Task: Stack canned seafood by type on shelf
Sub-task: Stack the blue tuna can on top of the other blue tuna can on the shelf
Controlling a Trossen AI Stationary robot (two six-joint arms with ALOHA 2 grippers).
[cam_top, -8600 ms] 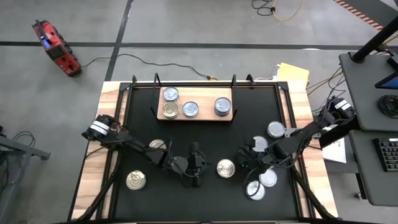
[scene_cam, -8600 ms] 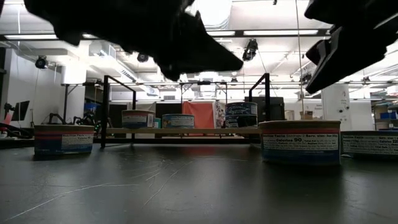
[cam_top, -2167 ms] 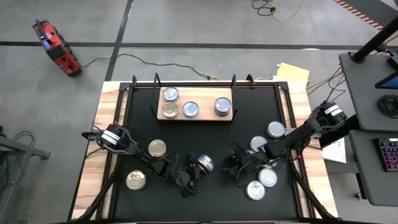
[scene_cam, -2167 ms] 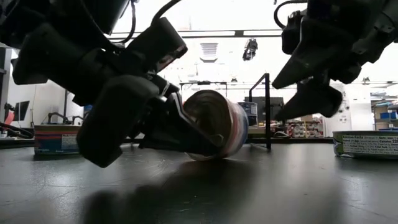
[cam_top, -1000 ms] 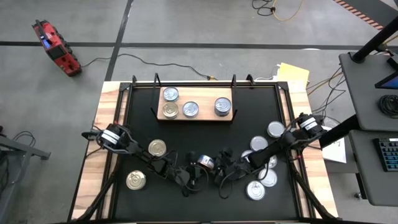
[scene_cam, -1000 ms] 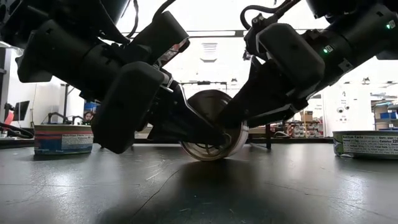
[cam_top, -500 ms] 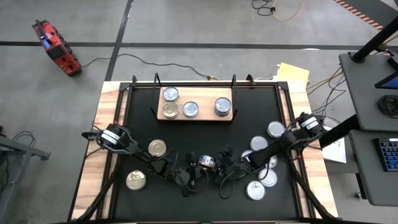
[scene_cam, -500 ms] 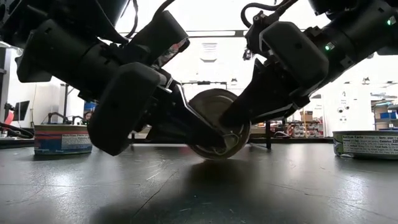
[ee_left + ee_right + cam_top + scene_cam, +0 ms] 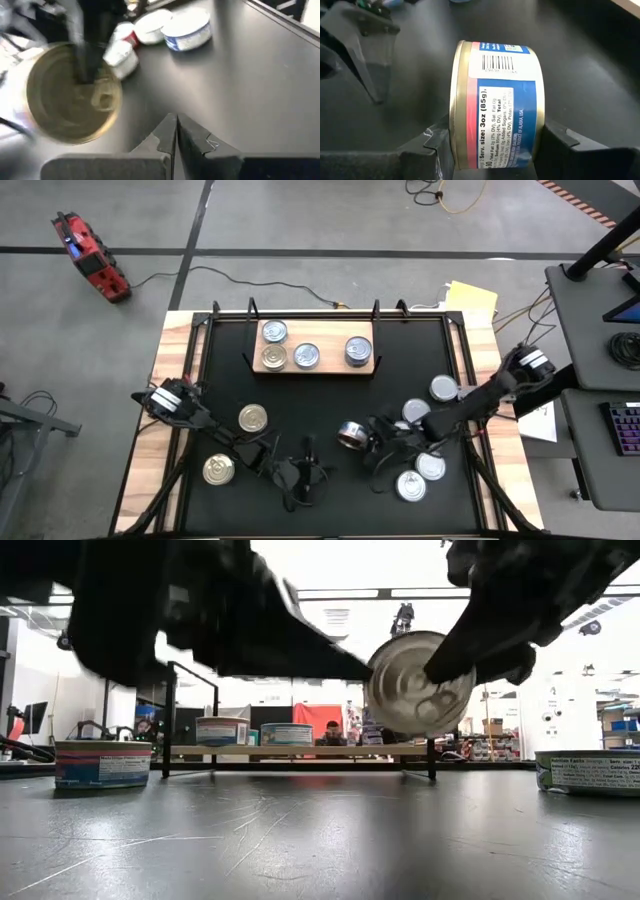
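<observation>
My right gripper (image 9: 356, 436) is shut on one can of seafood (image 9: 495, 107), blue and pink label, gold ends, raised above the black table (image 9: 300, 400) near its middle. In the low view the can (image 9: 415, 685) shows a gold face. My left gripper (image 9: 300, 472) is shut on nothing, nearer the front edge; its closed fingertips (image 9: 176, 131) point toward the can (image 9: 72, 100). The wooden shelf (image 9: 330, 367) lies at the far side with several cans on it, one of them (image 9: 358, 350) at its right end. My right gripper pinches the can between its two fingers, one on each flat end: the gold-rimmed end (image 9: 454, 135) and the opposite end (image 9: 539, 140). The fingers come slanting down from the table's right. The can is on edge, its label side up, lifted clear of the table.
Two gold-topped cans (image 9: 253, 417) (image 9: 218, 470) stand on the table's left half. Several silver-topped cans (image 9: 443, 387) (image 9: 431, 466) cluster on the right, under my right arm. A black rail frame (image 9: 210, 320) borders the table.
My right gripper has taken the can, which stood on edge on the table between both grippers, and lifted it clear, a little toward the far right. My left gripper, shut throughout, has drawn back from the can toward the near edge.
</observation>
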